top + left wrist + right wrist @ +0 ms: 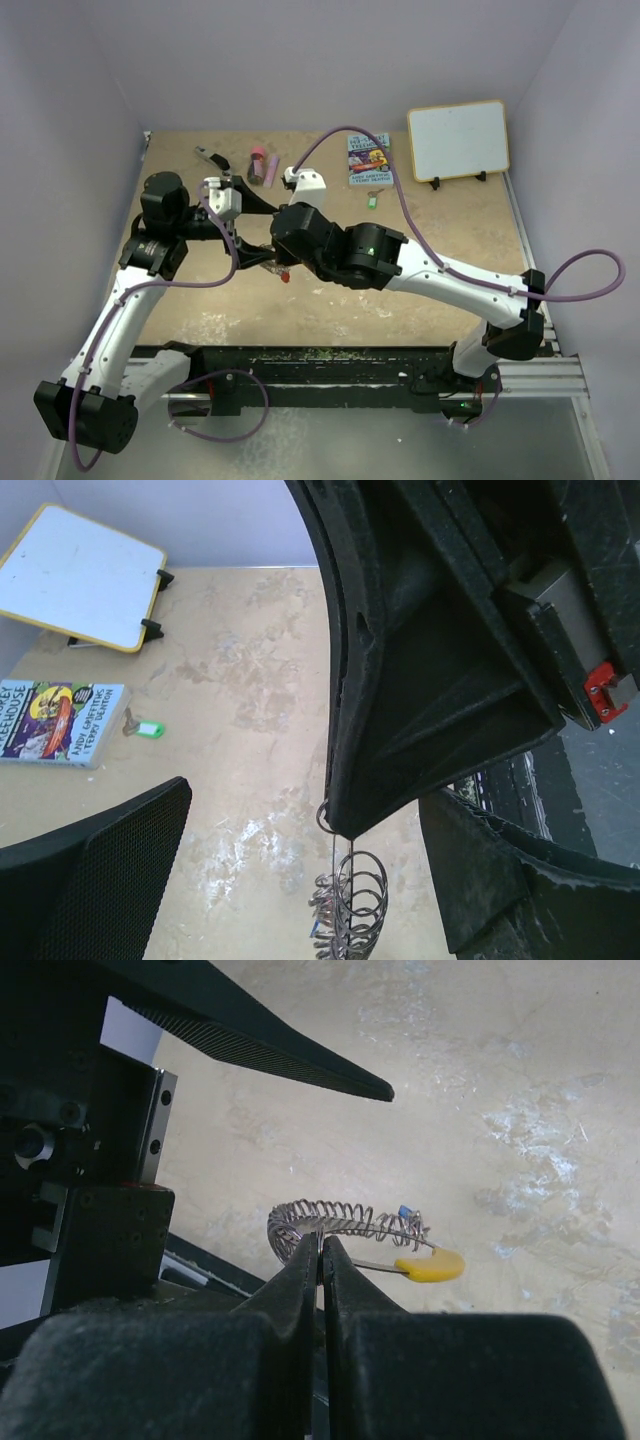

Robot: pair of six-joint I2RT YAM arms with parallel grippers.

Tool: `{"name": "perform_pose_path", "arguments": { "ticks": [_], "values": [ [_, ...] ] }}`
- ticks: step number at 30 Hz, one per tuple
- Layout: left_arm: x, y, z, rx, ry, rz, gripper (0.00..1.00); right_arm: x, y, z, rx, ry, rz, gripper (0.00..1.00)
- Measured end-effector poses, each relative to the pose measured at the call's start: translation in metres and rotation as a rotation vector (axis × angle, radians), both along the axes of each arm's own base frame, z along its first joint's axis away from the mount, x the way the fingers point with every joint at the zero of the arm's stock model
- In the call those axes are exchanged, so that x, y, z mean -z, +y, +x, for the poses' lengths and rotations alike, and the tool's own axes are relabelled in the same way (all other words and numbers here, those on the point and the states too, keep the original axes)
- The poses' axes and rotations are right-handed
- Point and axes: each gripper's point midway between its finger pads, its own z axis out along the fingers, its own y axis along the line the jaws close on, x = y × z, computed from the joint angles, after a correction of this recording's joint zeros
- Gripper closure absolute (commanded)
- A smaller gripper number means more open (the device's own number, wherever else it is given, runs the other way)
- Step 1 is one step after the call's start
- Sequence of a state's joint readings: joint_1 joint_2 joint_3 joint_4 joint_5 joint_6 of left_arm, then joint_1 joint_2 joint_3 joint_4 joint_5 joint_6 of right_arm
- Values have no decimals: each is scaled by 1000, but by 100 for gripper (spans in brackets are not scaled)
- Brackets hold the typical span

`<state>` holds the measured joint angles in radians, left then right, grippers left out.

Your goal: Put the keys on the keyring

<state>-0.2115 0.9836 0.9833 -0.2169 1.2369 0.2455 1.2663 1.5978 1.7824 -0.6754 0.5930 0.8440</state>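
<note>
Right gripper [322, 1245] is pinched shut on the coiled silver-wire keyring with a yellow end [345, 1222], at its fingertips. Left gripper [305, 805] gapes empty alongside. A handover seems near; next it likely must fetch the small green-tagged key [148, 729] lying well beyond

Soft, even light from overhead fills all three views; the arms [450, 275] cast only faint, blurred shadows on the counter [440, 235]. The whiteboard [458, 140] reads evenly white, edges crisp. In the right wrist view the right tool [321, 1252] looms dark and soft-edged (hardly any surface detail), the counter beyond it sharper.
</note>
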Motion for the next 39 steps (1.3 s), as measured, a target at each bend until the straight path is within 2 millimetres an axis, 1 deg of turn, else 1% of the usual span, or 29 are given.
{"name": "perform_pose_path", "arguments": {
  "ticks": [8, 9, 12, 14, 18, 25, 31, 37, 39],
  "values": [
    [0, -3, -10, 58, 2, -6, 3, -4, 6, -8, -52, -29, -16, 100],
    [1, -4, -12, 69, 0, -5, 5, -4, 7, -9, -59, -33, -16, 100],
    [6, -4, -17, 95, 7, 1, 15, -7, 12, -15, -83, -43, -9, 100],
    [10, -4, -21, 114, 14, 7, 20, -8, 14, -18, -96, -48, -4, 100],
    [15, -3, -26, 135, 8, 20, 27, -13, 15, -23, -124, -57, 16, 100],
    [15, -2, -34, 163, -16, 30, 31, -21, 8, -28, -142, -70, 35, 100],
    [7, -2, -37, 179, -39, 25, 36, -30, 2, -32, -154, -79, 60, 100],
    [5, -2, -40, 192, -39, 19, 42, -26, 5, -40, -187, -78, 62, 100],
    [4, -2, -42, 198, -36, 16, 46, -26, 6, -42, -195, -81, 59, 100]
  ]
}}
